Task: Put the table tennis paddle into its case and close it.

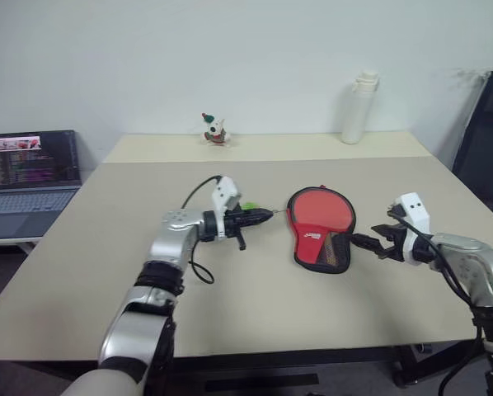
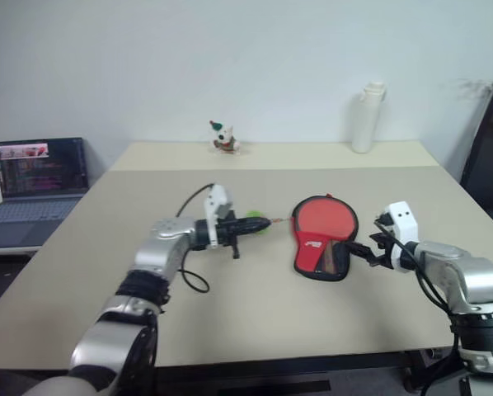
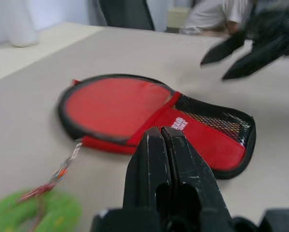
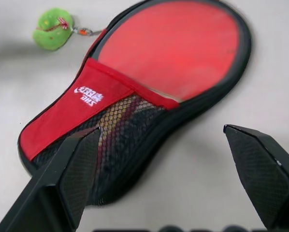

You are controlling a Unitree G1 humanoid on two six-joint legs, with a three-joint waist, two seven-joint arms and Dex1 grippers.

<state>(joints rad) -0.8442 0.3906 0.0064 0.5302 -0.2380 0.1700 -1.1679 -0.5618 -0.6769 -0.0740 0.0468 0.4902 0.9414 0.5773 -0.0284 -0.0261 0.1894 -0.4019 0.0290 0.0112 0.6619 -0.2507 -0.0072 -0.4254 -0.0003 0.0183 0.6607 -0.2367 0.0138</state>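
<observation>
The red case (image 1: 319,228) lies flat on the surface (image 1: 255,305). The left tool (image 1: 263,217) is closed and empty; the right tool (image 4: 168,179) stands wide open near the mesh end.

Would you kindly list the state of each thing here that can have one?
Case: flat on table, paddle inside.
Paddle: lying in case.
Left gripper: shut, empty.
Right gripper: open, empty.
Laptop: open, screen lit.
Bottle: upright.
</observation>
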